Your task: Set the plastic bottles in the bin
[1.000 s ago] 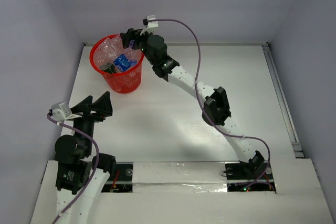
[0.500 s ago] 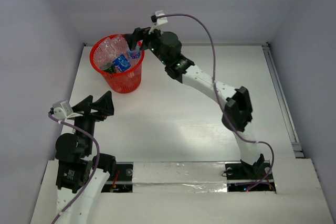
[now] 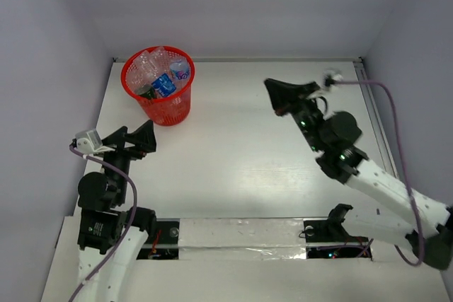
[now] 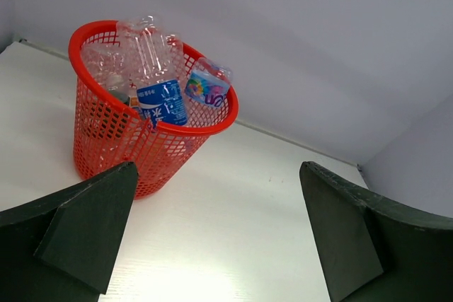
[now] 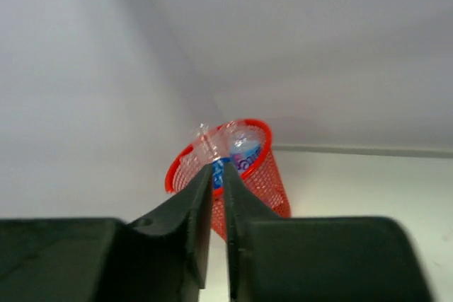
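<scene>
Bin (image 3: pixel 166 109): at 12 o'clock from my left claw (image 3: pixel 132 139), far from my right claw (image 3: pixel 272 88).
Claws: left wide, right almost closed, both empty.

Right arm pulled back from the bin to the right side of the table.

A second ago the right gripper (image 3: pixel 271 85) was at the far right rim of the bin (image 3: pixel 129 68), its arm stretched diagonally across the table. It has since swung away and now hangs well apart from the bin, over the table's right half, with the arm folded back low on the right. Its fingers are nearly touching. Where it had been, a clear bottle with a colourful label (image 3: pixel 180 71) now shows uncovered, leaning inside the rim.
</scene>
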